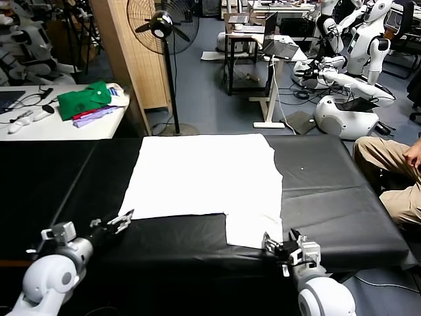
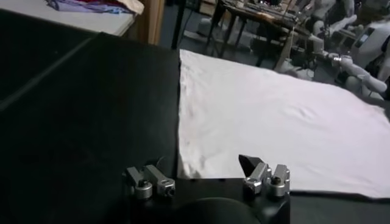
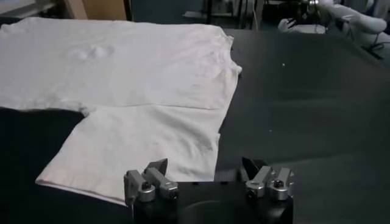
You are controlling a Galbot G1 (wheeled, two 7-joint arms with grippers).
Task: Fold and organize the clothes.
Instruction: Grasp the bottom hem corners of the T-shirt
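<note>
white tee flat on black table, both grippers open at its near edge

white t-shirt point(image 1: 204, 181) lies spread plain side up on the black table point(image 1: 342, 197), centre of the head view, no lettering showing, so the print is probably face down. body of the shirt is a wide flat sheet; one flap, likely a sleeve, sticks out toward the robot at about 5 o'clock of the shirt. laid out flat like this so edges and corners are easy to reach for folding.

left gripper point(image 1: 120, 220) sits at 7 o'clock of the shirt, just beside its near left corner, jaws spread, nothing between them. left wrist view shows the fingertips point(image 2: 259, 173) low over the table with the shirt's hem right ahead, lined up for a corner pick. right gripper point(image 1: 279, 247) sits at 5 o'clock, just beside the near edge of the flap, jaws apart too, empty; fingertips point(image 3: 155, 170) straddle the flap's hem in the right wrist view. cannot tell if either touches the fabric.

judgement: fold not started, both arms staged to pinch the near edge. thin fabric, so a shallow pinch may slip or grab only one layer.

off task: green garment point(image 1: 84, 100) and purple cloth point(image 1: 95, 116) on the white side table point(image 1: 59, 128) at 10 o'clock, fan point(image 1: 162, 26) at 12 o'clock, seated person point(image 1: 395, 171) at 3 o'clock.
</note>
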